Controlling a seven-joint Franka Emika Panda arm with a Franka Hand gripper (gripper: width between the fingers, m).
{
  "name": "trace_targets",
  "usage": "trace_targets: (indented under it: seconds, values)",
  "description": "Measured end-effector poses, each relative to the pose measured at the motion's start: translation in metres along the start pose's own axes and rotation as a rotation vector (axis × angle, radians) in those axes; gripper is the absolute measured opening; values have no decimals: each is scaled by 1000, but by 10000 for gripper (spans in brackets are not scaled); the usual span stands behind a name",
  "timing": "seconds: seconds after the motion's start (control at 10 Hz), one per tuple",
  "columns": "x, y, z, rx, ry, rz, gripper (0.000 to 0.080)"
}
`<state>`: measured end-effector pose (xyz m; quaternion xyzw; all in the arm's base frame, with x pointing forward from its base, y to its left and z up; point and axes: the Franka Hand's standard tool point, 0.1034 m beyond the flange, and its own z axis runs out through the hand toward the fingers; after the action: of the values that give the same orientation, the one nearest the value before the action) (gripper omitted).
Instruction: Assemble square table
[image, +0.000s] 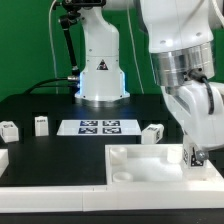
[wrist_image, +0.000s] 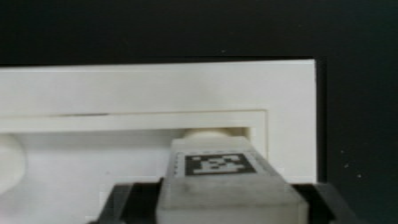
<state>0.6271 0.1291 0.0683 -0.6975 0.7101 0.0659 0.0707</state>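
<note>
- At the exterior view's right, the tool (wrist_image: 217, 200) grips a tagged leg (wrist_image: 217, 165) just above the square slab's (image: 140, 168) hollow face.
- A loose leg (image: 153, 133) stands on the black desk (image: 40, 105) near the marker board (image: 100, 126).

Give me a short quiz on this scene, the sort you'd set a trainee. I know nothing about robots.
1. How many loose legs stand on the black table, away from the jaws?
2. True or false: the jaws are shut on a tagged leg above the square slab.
3. Where does the marker board lie? A: in the jaws. B: on the black table, apart from the slab. C: on top of the slab.

Key
1. Three: two towards the exterior view's left, one nearer the arm.
2. True.
3. B.
</note>
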Motion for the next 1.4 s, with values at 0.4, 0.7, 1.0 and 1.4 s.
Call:
trace_targets:
  seconds: [0.4, 0.7, 1.0, 1.4]
  values:
    - [-7, 2, 3, -18, 67, -719, 599]
    - [-2, 1, 3, -33, 76, -1012, 648]
    - [1, -6, 1, -38, 122, -1429, 649]
    - [9, -5, 1, -33, 124, -1226, 402]
